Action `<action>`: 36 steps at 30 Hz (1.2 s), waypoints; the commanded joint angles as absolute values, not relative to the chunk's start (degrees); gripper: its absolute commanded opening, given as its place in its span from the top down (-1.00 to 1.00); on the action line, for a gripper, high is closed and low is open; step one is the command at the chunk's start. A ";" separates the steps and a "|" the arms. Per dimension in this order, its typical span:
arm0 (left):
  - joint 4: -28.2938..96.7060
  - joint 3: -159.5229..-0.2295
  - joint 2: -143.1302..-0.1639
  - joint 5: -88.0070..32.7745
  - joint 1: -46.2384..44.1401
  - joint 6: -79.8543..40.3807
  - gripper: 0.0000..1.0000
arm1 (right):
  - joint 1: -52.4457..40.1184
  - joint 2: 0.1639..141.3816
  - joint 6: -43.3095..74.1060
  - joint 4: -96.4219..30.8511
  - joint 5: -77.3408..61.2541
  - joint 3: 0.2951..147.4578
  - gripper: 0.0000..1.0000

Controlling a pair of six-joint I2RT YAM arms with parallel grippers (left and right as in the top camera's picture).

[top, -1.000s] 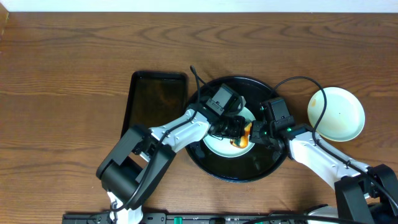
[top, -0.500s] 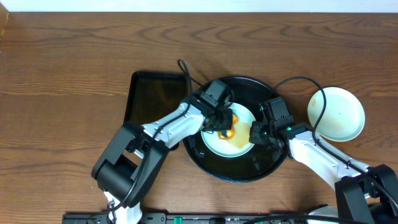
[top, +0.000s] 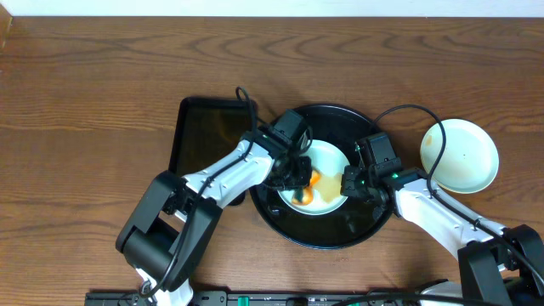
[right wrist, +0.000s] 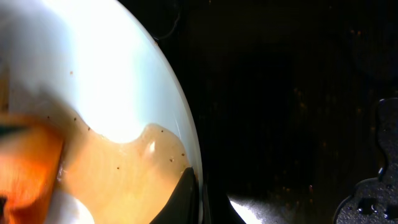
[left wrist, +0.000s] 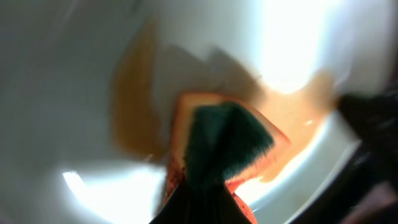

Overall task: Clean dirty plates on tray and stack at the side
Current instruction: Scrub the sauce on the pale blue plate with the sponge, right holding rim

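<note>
A pale mint plate (top: 327, 170) lies in the round black tray (top: 340, 240). My left gripper (top: 297, 181) is shut on an orange and green sponge (top: 308, 182) and presses it onto the plate's left half. In the left wrist view the sponge (left wrist: 221, 140) rests on the wet plate (left wrist: 74, 93) beside a brown smear. My right gripper (top: 347, 183) is shut on the plate's right rim. In the right wrist view its fingers (right wrist: 186, 196) pinch the rim of the plate (right wrist: 93, 74), which holds a brown film of liquid.
A pale plate (top: 463, 155) with a yellow edge showing at its left sits on the table right of the tray. A smaller black rectangular tray (top: 208, 136) lies left of the round one. Cables arch over both arms. Water beads on the tray floor (right wrist: 292, 93).
My left gripper has dragged the sponge leftward across the plate, from its right side to its left half. The right gripper has kept its hold on the rim.
</note>
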State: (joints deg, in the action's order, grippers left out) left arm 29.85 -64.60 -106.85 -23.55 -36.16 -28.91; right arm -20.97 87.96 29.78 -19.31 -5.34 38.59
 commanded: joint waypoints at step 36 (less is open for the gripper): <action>22.22 -63.16 -107.50 -5.54 -44.69 -24.88 0.85 | -20.64 88.84 29.76 -21.91 -1.98 36.69 0.98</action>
